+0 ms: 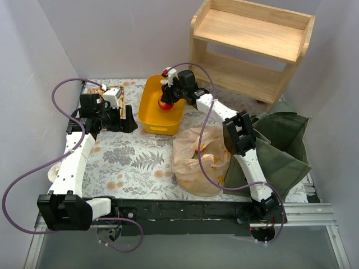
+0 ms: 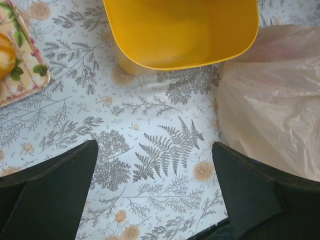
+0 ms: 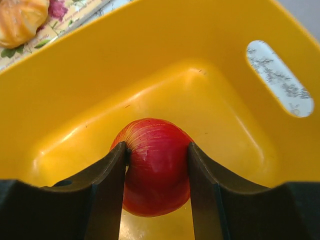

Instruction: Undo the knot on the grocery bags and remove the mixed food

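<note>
Floral cloth (image 1: 140,159) is spread over the table, and pale walls are seen around it. Nearest the arm bases, a tan plastic bag (image 1: 196,168) is slumped on the cloth beside the right arm, and a green tote (image 1: 283,145) is pressed against its right side. Orange and red pieces (image 1: 201,152) are seen through the bag's thin upper part. Whether its handles are tied cannot be told. In the left wrist view only a wrinkled flank of the bag is shown, at the right edge.

Farther back, the left gripper (image 2: 154,150) is held high over bare cloth, with its 2 fingers spread wide and nothing between them.

Beyond it, a yellow bin (image 1: 151,122) is set on the cloth. The right gripper (image 1: 165,102) is lowered into the bin and is clamped on 1 piece of red produce (image 3: 156,172), with a finger pressed against each side. From above, this piece is seen only as a small red spot. The right wrist view shows it to be rounded and finely striped. It looks slightly longer along the fingers than across them, and that axis is pointed down at the bin's floor.

A patterned tray (image 1: 115,96) lies left of the bin, and a bun (image 3: 22,17) is seen on it. A wooden shelf (image 1: 252,45) stands at the far wall.
</note>
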Available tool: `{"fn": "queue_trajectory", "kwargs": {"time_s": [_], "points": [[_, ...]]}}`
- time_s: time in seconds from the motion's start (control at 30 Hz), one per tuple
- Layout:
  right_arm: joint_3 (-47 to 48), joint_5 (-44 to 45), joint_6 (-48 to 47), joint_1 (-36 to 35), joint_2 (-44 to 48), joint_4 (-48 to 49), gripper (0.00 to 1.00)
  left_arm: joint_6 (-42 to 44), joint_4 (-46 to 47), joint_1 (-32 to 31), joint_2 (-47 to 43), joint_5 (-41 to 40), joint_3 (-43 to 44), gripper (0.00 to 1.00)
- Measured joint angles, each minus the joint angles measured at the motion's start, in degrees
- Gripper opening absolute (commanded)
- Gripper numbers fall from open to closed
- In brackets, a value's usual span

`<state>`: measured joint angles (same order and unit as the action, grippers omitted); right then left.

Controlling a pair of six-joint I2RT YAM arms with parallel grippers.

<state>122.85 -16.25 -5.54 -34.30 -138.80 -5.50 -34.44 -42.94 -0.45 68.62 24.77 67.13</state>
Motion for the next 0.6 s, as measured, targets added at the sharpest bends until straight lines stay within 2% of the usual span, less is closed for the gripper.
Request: {"fn": "queue_trajectory", "kwargs": {"time_s": [0.07, 0.1, 0.17, 0.2, 0.33, 0.37, 0.47, 0.6], "points": [[0.39, -0.87, 0.07, 0.11, -1.75, 0.59, 0.26, 0.63, -1.14, 0.0, 0.2, 0.24, 0.09, 0.98], [0.39, -1.75, 0.09, 0.22, -2.45, 1.03, 0.41, 0.96, -1.73, 0.0, 0.42, 0.35, 0.28, 0.98], [0.39, -3.63, 0.48, 0.39, -3.54, 1.29, 0.53, 1.4, -2.73, 0.0, 1.09, 0.59, 0.98, 0.98], [0.39, -4.46, 0.74, 0.44, -3.98, 1.6, 0.63, 1.62, -2.97, 0.0, 1.44, 0.72, 1.38, 0.98], [0.39, -5.86, 1.79, 0.48, -4.87, 3.1, 0.8, 2.16, -3.04, 0.0, 2.03, 1.33, 2.03, 0.98], [0.39, -6.03, 2.05, 0.55, -4.9, 3.15, 0.93, 2.16, -3.04, 0.0, 2.12, 1.62, 2.03, 0.98], [0.39, -6.54, 2.43, 0.61, -4.85, 4.26, 0.98, 2.01, -2.64, 0.0, 2.56, 2.82, 2.03, 0.98], [0.37, -8.02, 2.82, 0.7, -3.76, 4.63, 0.98, 1.14, -0.63, 0.0, 4.57, 4.28, 2.03, 0.98]]}}
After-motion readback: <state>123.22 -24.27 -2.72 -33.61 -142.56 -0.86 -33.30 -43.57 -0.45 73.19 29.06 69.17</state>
